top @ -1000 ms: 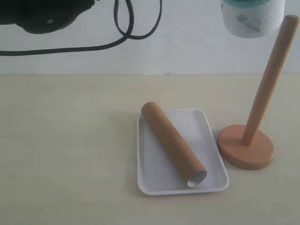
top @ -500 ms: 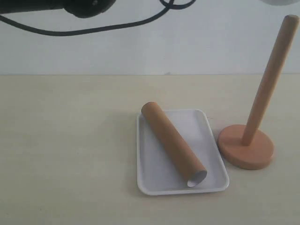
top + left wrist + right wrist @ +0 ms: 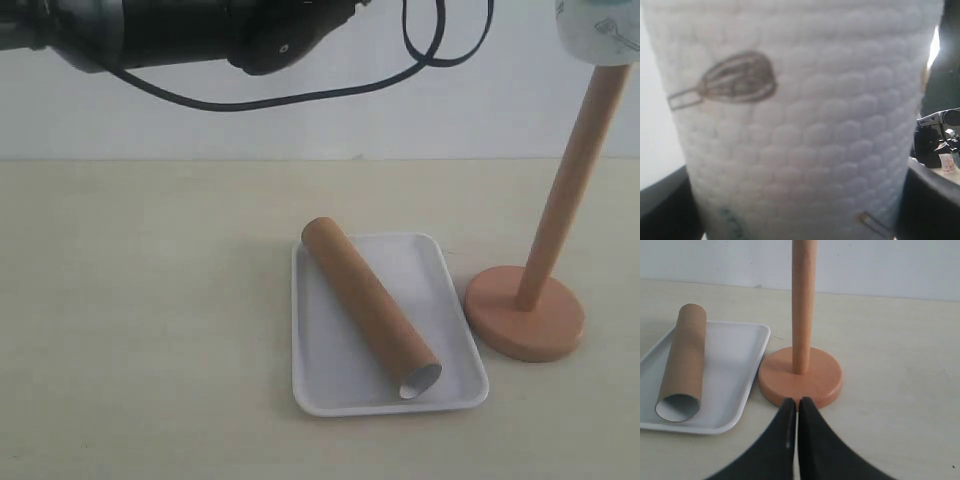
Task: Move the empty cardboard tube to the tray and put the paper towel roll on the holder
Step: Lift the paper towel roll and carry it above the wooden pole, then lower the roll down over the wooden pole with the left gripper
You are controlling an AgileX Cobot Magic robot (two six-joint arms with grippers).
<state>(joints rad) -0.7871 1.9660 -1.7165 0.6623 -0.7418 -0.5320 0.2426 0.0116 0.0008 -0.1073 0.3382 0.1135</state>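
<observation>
Now the thick white paper towel roll (image 3: 597, 30), embossed and printed with a brown whisk drawing (image 3: 735, 80), hangs at the very top of the light brown wooden holder (image 3: 527, 312). Its lower edge covers the tip of the holder's slim upright dowel (image 3: 573, 185); whether that tip has entered the core cannot be told. The left gripper (image 3: 799, 215) is clamped on the roll, with a dark finger (image 3: 662, 207) showing at each side of it. The black left arm (image 3: 170, 30) reaches across toward the holder's top, and a black cable (image 3: 300, 98) loops under it.

Just beside the holder's round flat base lies the shallow white rectangular tray (image 3: 325, 395); whether rim and base touch is unclear. The long brown hollow cardboard tube (image 3: 368, 303) lies slantwise in that tray, its open pale end nearer the holder.

The right gripper (image 3: 793, 422) hovers well above the table, back from the holder's base, its black jaws pressed together with nothing between them. Holder and tray stand on a pale beige table (image 3: 150, 330).
</observation>
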